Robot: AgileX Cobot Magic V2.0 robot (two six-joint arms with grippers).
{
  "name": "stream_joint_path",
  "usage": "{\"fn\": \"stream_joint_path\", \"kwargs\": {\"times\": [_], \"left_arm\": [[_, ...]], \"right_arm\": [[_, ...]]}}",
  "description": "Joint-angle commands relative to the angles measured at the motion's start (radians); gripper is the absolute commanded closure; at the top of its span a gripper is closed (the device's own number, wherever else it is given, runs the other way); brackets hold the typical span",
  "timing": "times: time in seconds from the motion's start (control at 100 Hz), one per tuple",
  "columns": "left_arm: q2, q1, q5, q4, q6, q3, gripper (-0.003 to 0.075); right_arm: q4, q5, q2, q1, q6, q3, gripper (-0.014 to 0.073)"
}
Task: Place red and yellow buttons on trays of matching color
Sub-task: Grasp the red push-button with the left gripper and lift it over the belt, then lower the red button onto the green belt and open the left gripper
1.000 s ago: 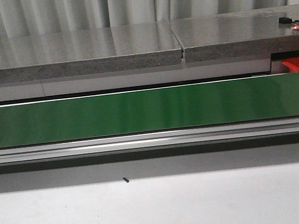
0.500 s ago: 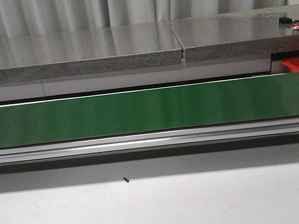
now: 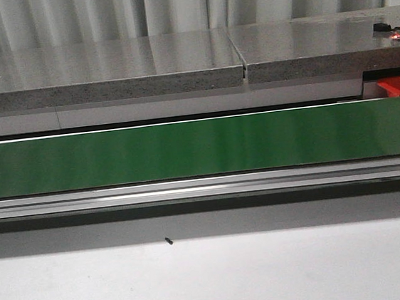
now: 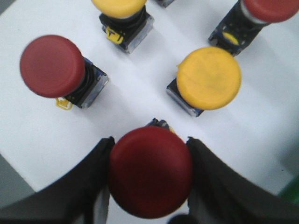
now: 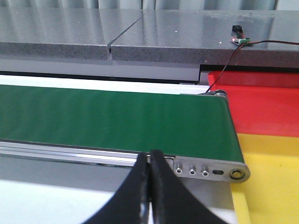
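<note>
Gripping a red button by its cap on the white table, left fingers risk slippage or nudging the near yellow button; right fingers pressed together, empty.

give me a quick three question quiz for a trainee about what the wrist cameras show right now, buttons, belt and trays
1. True or false: the left tool has its fingers on either side of a yellow button.
2. Besides the red button between those fingers, how many yellow caps show in the left wrist view?
3. Multiple choice: the right tool is A) wide open, B) shut on nothing, C) holding a button.

Key
1. False: it is the red button.
2. Two: one yellow button nearby, another yellow button at the picture edge.
3. B, facing the green belt, red tray and yellow tray.
</note>
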Motion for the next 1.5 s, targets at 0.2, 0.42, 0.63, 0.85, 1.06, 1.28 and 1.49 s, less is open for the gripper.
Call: {"fn": "stream_joint_path", "kwargs": {"times": [0.2, 0.42, 0.63, 0.85, 1.06, 1.28, 1.49], "left_arm": [[-0.250, -0.146, 0.003, -0.006, 0.027, -0.031, 0.0650], [-0.262, -0.268, 0.046, -0.006, 0.051, -0.094, 0.0650], [-0.200, -0.338, 0.101, -0.037, 0.091, -0.198, 0.0650], [-0.114, -0.387, 0.108, -0.134, 0.179, -0.248, 0.0650], [-0.035, -0.395, 0.110, -0.136, 0.179, -0.256, 0.0650], [0.018, -0.395, 0.112, -0.138, 0.183, -0.256, 0.0649], [0.035, -0.395, 0.125, -0.141, 0.183, -0.256, 0.0573]], "right_arm": [[0.001, -0.083, -0.020, 0.001, -0.002, -0.016, 0.0662], [0.001, -0.083, -0.020, 0.001, -0.002, -0.016, 0.0662], [0.001, -0.083, -0.020, 0.001, -0.002, -0.016, 0.0662], [0.001, -0.083, -0.020, 0.001, -0.002, -0.016, 0.0662], [0.001, -0.083, -0.020, 0.001, -0.002, -0.016, 0.0662], [0.001, -0.083, -0.020, 0.001, -0.002, -0.016, 0.0662], [0.001, -0.083, -0.020, 0.001, -0.002, -0.016, 0.0662]]}}
